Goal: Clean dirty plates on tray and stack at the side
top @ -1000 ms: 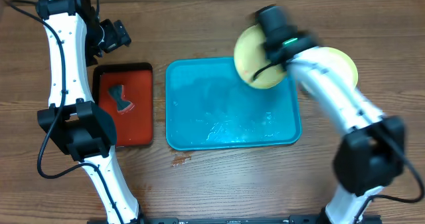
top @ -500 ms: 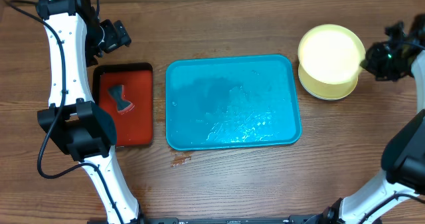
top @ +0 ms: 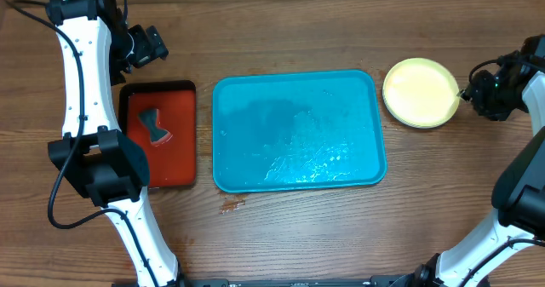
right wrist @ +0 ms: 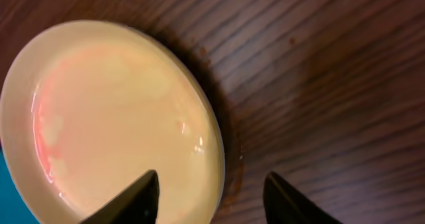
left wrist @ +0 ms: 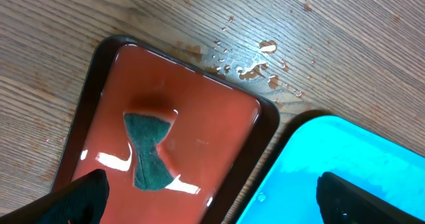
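Note:
The turquoise tray (top: 296, 132) lies wet and bare at the table's middle. To its right a pale yellow plate (top: 421, 93) rests flat on another plate. In the right wrist view this plate (right wrist: 113, 124) shows a faint pink smear along its left side. My right gripper (top: 479, 92) hovers at the plate's right edge, and in its own view the right gripper (right wrist: 211, 199) stands open with the plate's rim between the fingers, gripping nothing. My left gripper (top: 148, 47) hangs wide open above the red tray's far end.
A red tray (top: 159, 134) with a black rim sits left of the turquoise one and holds a dark green sponge (top: 154, 127) in water. Under the left gripper (left wrist: 212, 207) are the red tray (left wrist: 206, 117), the sponge (left wrist: 149, 151), the turquoise tray's corner (left wrist: 332, 157) and water drops (left wrist: 255, 68).
My right arm swung the pale yellow plate from over the tray's far right corner to the other plate at the right, set it down and opened. The left arm has not moved.

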